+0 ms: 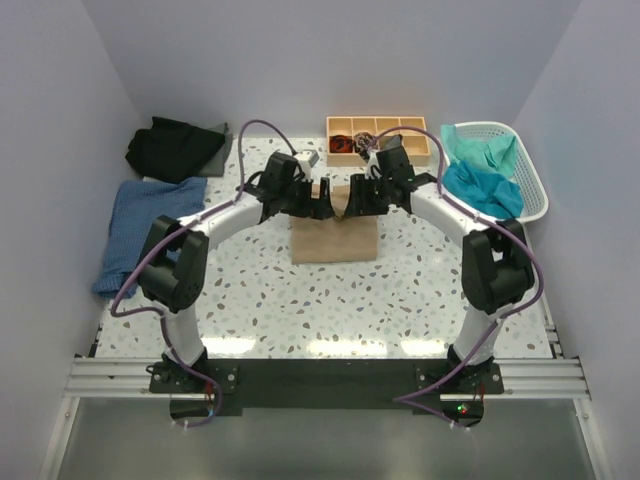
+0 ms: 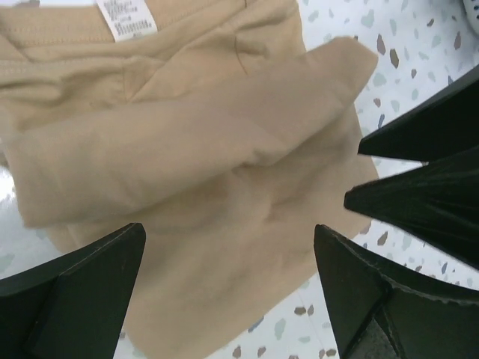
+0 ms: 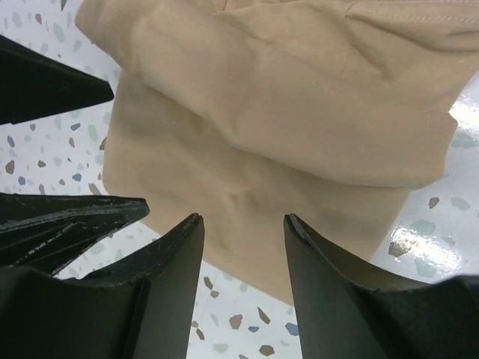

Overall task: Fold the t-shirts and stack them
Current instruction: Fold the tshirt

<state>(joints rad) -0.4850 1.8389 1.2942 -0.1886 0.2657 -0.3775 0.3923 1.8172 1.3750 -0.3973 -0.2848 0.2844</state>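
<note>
A tan-beige t-shirt (image 1: 334, 240) lies folded into a small rectangle in the middle of the table, with a white label (image 2: 126, 18) at its collar. My left gripper (image 1: 318, 206) (image 2: 228, 239) hovers over the shirt's far edge, jaws wide open and nothing between them. Close beside it my right gripper (image 1: 353, 204) (image 3: 243, 224) is open too, with only cloth below its fingers (image 3: 176, 277). A black t-shirt (image 1: 172, 148) and a denim-blue one (image 1: 140, 225) lie at the left. Teal shirts (image 1: 482, 176) fill the basket.
A white laundry basket (image 1: 536, 192) stands at the back right. A wooden tray (image 1: 346, 127) with compartments sits at the back, just behind both wrists. The two grippers nearly touch, and each one's fingers show in the other's wrist view. Walls close in on the left, right and back.
</note>
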